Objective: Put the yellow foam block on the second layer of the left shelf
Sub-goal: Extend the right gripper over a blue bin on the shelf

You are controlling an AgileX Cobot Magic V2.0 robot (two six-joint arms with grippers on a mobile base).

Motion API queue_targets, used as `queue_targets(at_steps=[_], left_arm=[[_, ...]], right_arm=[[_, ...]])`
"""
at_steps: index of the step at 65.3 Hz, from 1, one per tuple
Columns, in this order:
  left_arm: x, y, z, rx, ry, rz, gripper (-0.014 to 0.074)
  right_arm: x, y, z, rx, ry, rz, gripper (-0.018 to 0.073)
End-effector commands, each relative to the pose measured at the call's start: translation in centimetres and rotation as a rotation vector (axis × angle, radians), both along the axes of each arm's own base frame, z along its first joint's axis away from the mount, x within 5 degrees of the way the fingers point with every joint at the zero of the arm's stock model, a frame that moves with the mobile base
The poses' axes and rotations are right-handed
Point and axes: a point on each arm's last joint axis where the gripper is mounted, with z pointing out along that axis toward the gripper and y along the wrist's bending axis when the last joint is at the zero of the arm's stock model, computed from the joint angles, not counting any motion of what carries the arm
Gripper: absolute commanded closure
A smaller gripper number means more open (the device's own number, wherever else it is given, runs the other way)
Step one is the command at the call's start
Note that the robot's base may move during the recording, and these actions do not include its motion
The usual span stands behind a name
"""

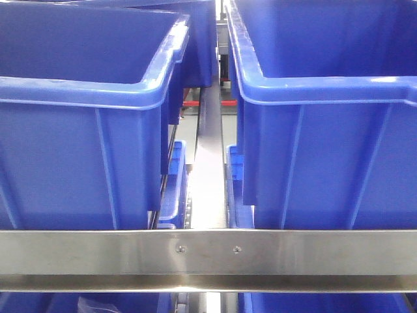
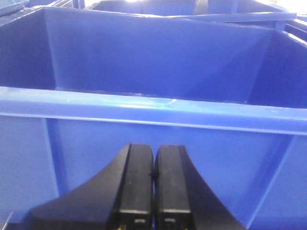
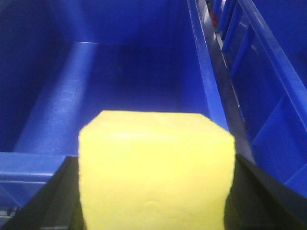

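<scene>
The yellow foam block (image 3: pixel 156 172) fills the lower middle of the right wrist view, a bright matte cube. My right gripper (image 3: pixel 153 162) is shut on it, with black fingers (image 3: pixel 57 191) showing on both sides. The block hangs at the near rim of a blue bin (image 3: pixel 33 163), whose floor shows bare beyond it. My left gripper (image 2: pixel 153 148) is shut with nothing in it, its pads pressed together, facing the front wall of a blue bin (image 2: pixel 144 105). Neither gripper nor the block appears in the front view.
In the front view, two large blue bins (image 1: pixel 78 163) (image 1: pixel 326 163) stand side by side behind a steel shelf rail (image 1: pixel 208 254), with a narrow gap between them. More blue bins show below the rail. Another blue bin (image 3: pixel 273 96) flanks the right gripper's bin.
</scene>
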Motion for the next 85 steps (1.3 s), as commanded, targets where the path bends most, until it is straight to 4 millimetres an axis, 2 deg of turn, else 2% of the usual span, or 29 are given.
queue_targets(at_steps=[1, 21, 26, 29, 36, 46, 58, 62, 65, 73, 85], left_arm=[[0.1, -0.1, -0.2, -0.01, -0.048, -0.016, 0.046], [0.1, -0.1, -0.2, -0.01, -0.048, -0.016, 0.046], [0.1, -0.1, -0.2, -0.01, -0.048, -0.016, 0.046], [0.1, -0.1, -0.2, -0.01, -0.048, -0.016, 0.046], [0.1, -0.1, -0.2, -0.01, -0.048, -0.016, 0.046], [0.1, -0.1, -0.2, -0.01, -0.048, -0.016, 0.046], [0.1, -0.1, -0.2, -0.01, -0.048, -0.016, 0.046], [0.1, -0.1, -0.2, -0.01, -0.048, -0.016, 0.046], [0.1, -0.1, -0.2, -0.01, -0.048, -0.016, 0.046], [0.1, -0.1, -0.2, -0.01, -0.048, -0.016, 0.046], [0.1, -0.1, -0.2, -0.01, -0.048, -0.016, 0.046]], right_arm=[[0.2, 0.0, 1.4, -0.018, -0.092, 0.006, 0.0251], [0.2, 0.1, 1.7, -0.003, -0.108, 0.013, 0.0251], [0.5, 0.2, 2.7, 0.005, -0.121, 0.017, 0.0251], [0.8, 0.3, 4.1, 0.011, -0.132, 0.018, 0.0251], [2.7, 0.5, 6.9, 0.016, -0.108, 0.017, 0.0251], [7.9, 1.8, 9.8, 0.048, -0.001, 0.056, 0.0251], [15.3, 4.4, 9.6, 0.003, 0.171, 0.138, 0.0251], [18.6, 5.3, 8.8, -0.006, 0.214, 0.143, 0.0251], [20.3, 5.7, 8.2, -0.011, 0.239, 0.144, 0.0251], [25.7, 6.9, 5.0, -0.029, 0.356, 0.143, 0.0251], [31.6, 8.3, -0.1, -0.054, 0.501, 0.138, 0.0251]])
